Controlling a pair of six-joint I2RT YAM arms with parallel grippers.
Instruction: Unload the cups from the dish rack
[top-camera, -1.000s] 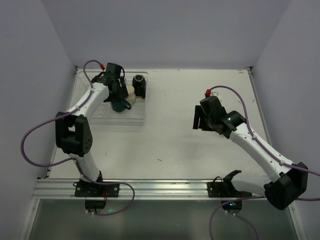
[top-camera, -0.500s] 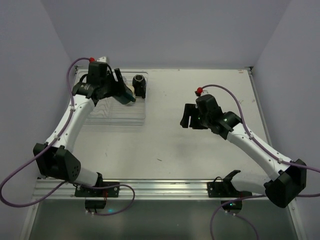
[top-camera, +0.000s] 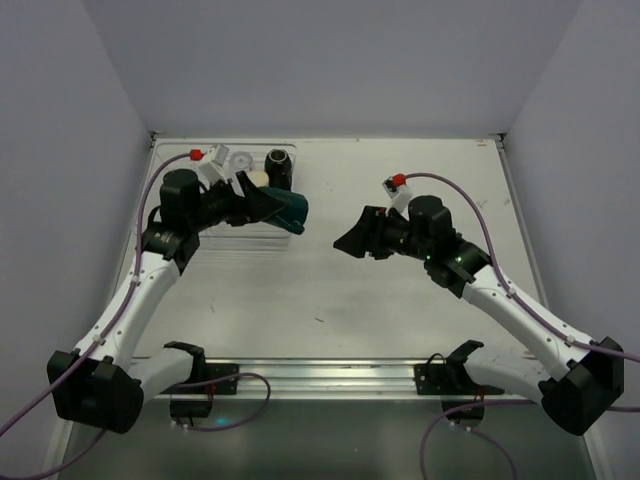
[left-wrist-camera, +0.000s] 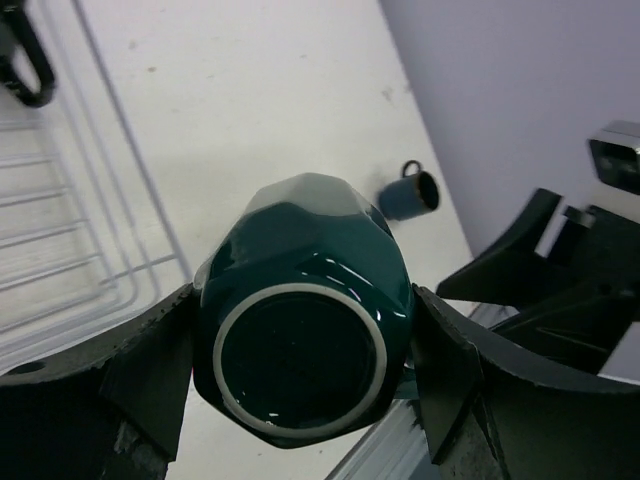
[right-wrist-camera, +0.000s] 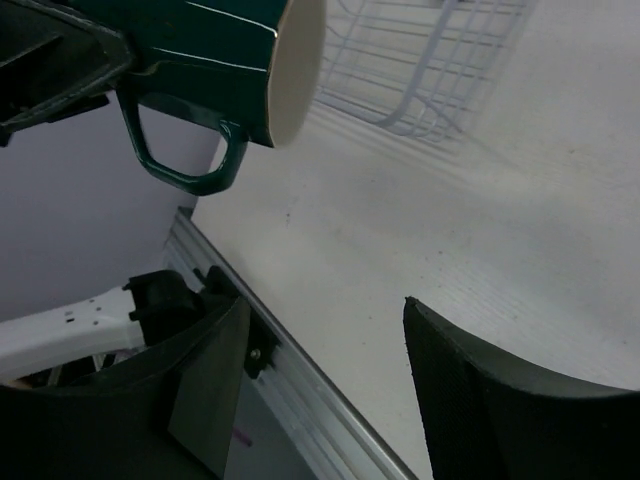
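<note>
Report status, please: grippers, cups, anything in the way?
Left gripper shut on dark teal cup, in air beside dish rack. Right gripper open, empty, facing it. Black mug and clear cup in rack. Nothing between grippers.

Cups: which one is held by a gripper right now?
The dark teal cup, clamped on its side in the left gripper; the black mug, cream cup and clear cup sit in the dish rack.

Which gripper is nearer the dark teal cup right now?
Left. The left gripper is clamped on the dark teal cup; the right gripper, open, faces it across a gap.
</note>
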